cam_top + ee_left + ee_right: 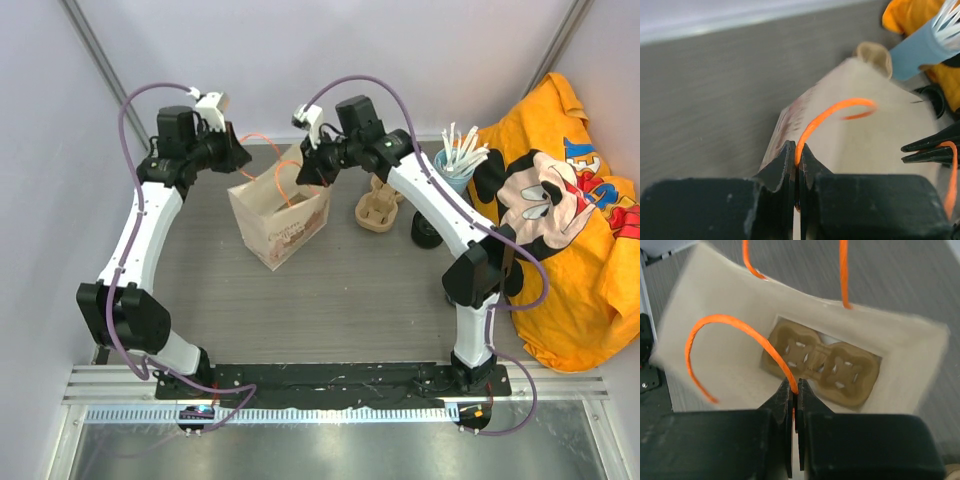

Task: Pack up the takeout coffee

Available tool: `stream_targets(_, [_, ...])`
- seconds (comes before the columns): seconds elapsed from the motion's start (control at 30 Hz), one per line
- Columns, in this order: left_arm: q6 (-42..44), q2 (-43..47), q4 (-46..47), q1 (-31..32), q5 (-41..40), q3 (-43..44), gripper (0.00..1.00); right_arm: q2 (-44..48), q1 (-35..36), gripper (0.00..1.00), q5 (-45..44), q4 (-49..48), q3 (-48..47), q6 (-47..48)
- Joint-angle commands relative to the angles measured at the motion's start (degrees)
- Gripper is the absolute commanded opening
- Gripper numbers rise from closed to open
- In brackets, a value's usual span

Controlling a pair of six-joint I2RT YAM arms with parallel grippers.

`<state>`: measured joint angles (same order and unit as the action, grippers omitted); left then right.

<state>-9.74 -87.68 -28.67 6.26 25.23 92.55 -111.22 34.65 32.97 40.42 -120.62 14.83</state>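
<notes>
Top view: the left gripper [243, 158] was pressed together on the left handle [265, 138] of the bag [280, 232], and the right gripper [304, 168] pinched the right handle [284, 188]. The cup [424, 232] stood on the counter [340, 300] to the right of the bag, past the outer carrier [380, 210]. It sat against the right forearm, which partly hid it. The right arm was the nearer one; the bag lay between the left arm and the cup

Left wrist view: the jaws were closed on the left handle [830, 112]. A black rim, probably the cup [934, 97], lay beyond the bag [865, 135]

Right wrist view: the jaws gripped the right handle [740, 330] above the open bag [715, 355]. The inner carrier [820, 365] lay flat on the bag floor with both wells empty, its long axis running roughly left to right. The cup was not in this view. Judgement: the cup had to move leftward into a well, and neither gripper was free
</notes>
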Motion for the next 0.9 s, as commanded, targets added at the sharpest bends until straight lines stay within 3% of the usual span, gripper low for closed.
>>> stream_targets(0.0, [1.1,2.1,3.0,-0.5,-0.2,-1.2,0.04,1.8,0.4,0.01,0.1,-2.7,0.6,-0.3])
stream_targets(0.3, [0.5,0.5,2.2,-0.6,1.0,4.3,0.12,1.0,0.4,0.04,0.3,-1.6,-4.5,-0.8])
stream_targets(0.4, [0.6,0.5,2.0,-0.6,1.0,4.6,0.14,1.2,0.3,0.20,0.3,-1.3,-4.5,-0.5])
stream_targets(0.43, [0.7,0.5,2.0,-0.6,1.0,4.5,0.14,1.2,0.4,0.30,0.4,-1.2,-4.8,-0.5])
stream_targets(0.5, [0.7,0.5,2.0,-0.6,1.0,4.6,0.14,1.2,0.4,0.38,0.5,-0.9,-5.6,-0.2])
stream_targets(0.7, [0.6,0.5,2.1,-0.6,1.0,4.9,0.14,1.4,0.3,0.85,1.2,2.3,-8.7,1.5])
stream_targets(0.77, [0.5,0.4,2.1,-0.6,0.9,5.2,0.13,1.8,0.3,0.95,1.4,3.6,-9.3,2.2])
stream_targets(0.87, [0.5,0.3,2.1,-0.6,0.9,5.7,0.08,2.8,0.3,1.00,1.2,5.3,-10.2,2.8])
